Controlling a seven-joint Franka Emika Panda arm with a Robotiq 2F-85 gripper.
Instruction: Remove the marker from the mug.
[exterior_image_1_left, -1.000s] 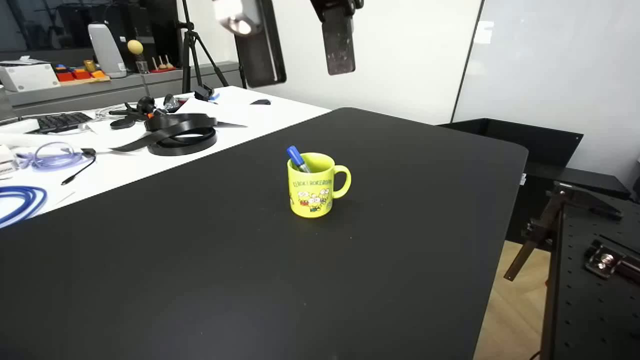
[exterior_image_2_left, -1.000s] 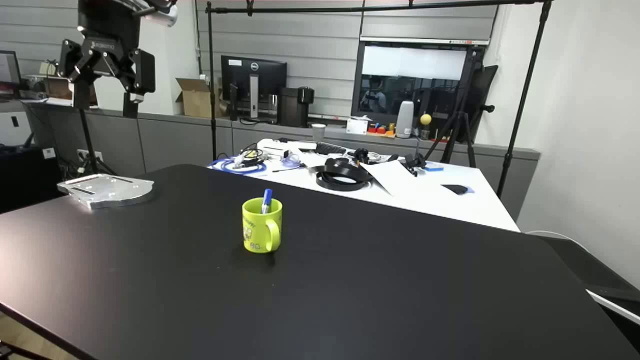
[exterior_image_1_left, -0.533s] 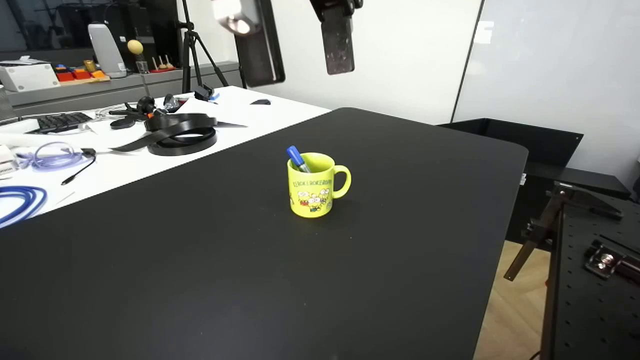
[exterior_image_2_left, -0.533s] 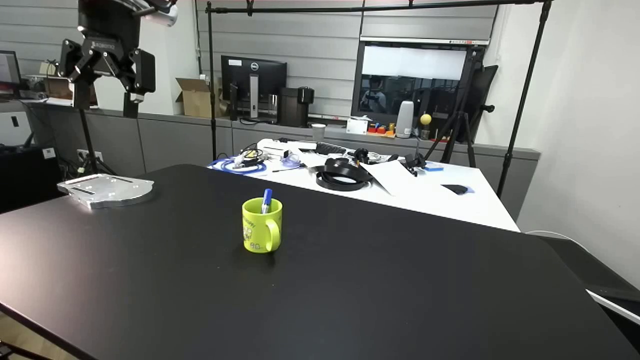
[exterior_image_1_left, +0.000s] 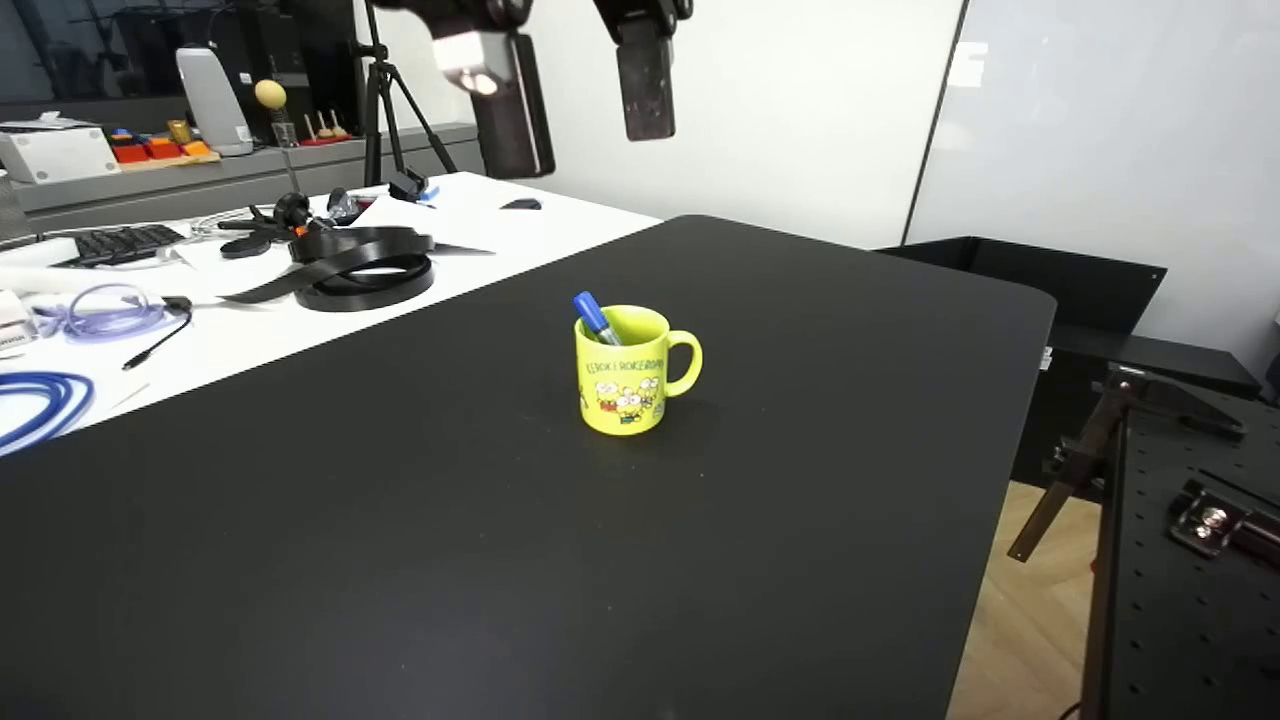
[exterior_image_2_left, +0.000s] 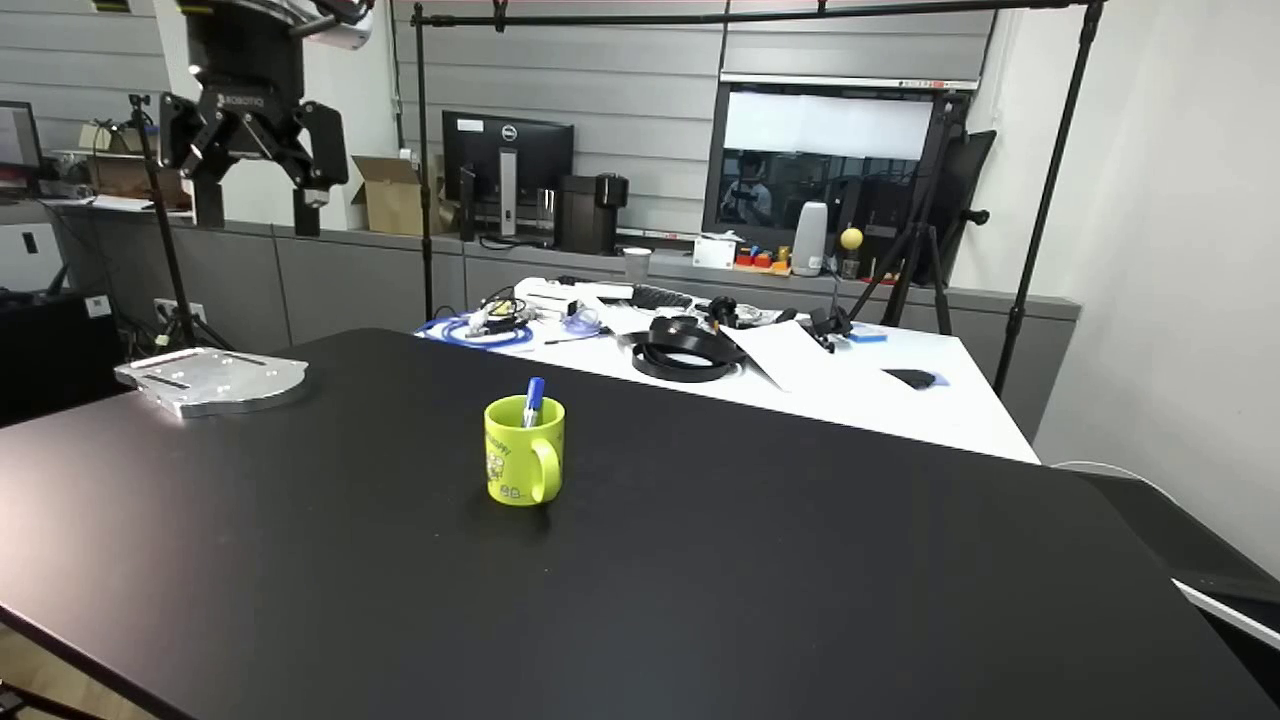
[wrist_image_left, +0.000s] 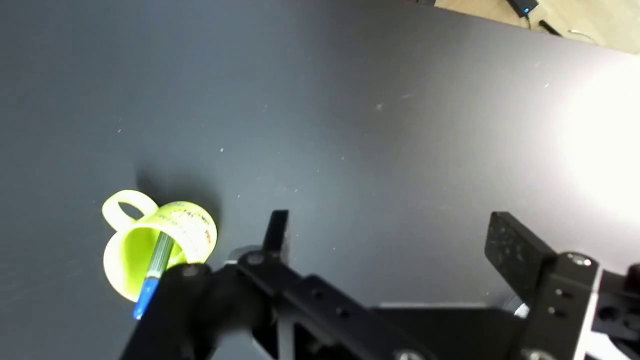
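Lit brightly in both exterior views. Blown out to flat white near three o'clock on the surface (wrist_image_left: 320, 145) in the wrist view, fading inward to slate. Shaded softly there, just past twelve o'clock of the mug (wrist_image_left: 185, 227). Blurred toward seven o'clock on the end effector (wrist_image_left: 390, 222). Glazed faintly pink between eight and nine o'clock on the surface (exterior_image_2_left: 640, 580) in an exterior view. Glinting at eleven o'clock on the end effector (exterior_image_1_left: 591, 156) in an exterior view.
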